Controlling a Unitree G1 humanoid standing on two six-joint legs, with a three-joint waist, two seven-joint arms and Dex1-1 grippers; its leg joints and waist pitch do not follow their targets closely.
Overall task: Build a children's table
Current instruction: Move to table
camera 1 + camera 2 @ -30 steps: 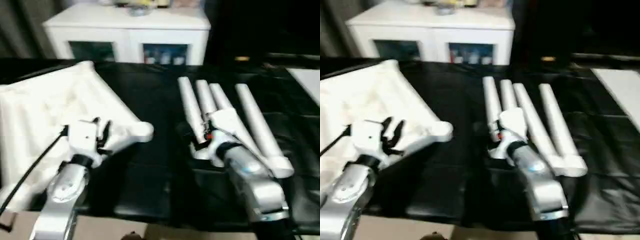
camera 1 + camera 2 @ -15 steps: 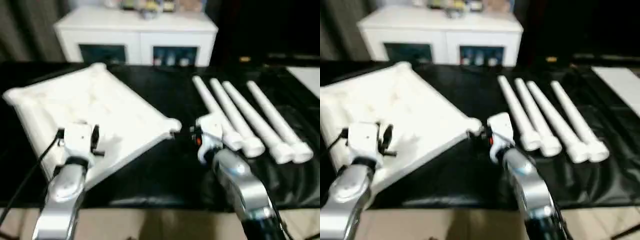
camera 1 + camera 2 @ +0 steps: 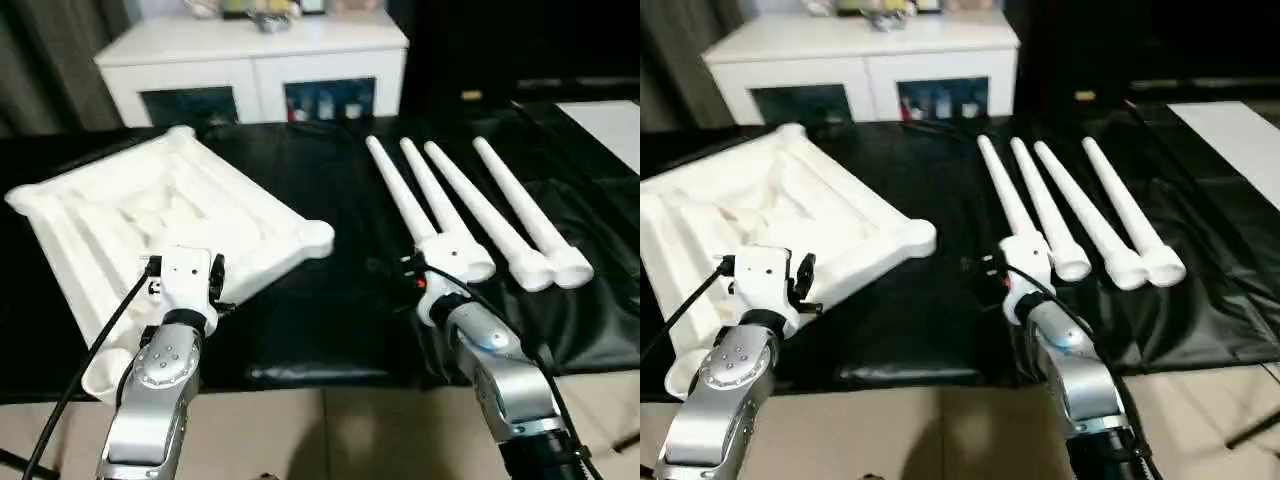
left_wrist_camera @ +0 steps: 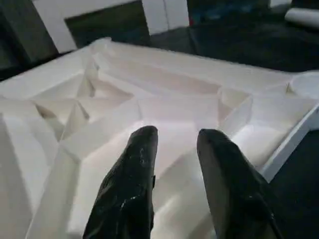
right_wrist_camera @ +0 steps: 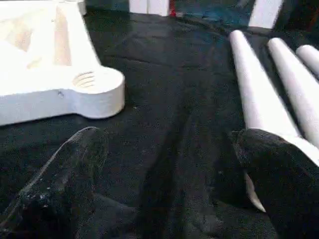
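lying on black cloth [image 3: 330, 300]: one tabletop [image 3: 150, 215], four legs [image 3: 470, 215]; both claws released.

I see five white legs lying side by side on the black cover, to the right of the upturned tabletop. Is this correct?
Not quite: there are four legs, not five, as the left eye view shows. They do lie side by side on the black cover, right of the upturned tabletop.
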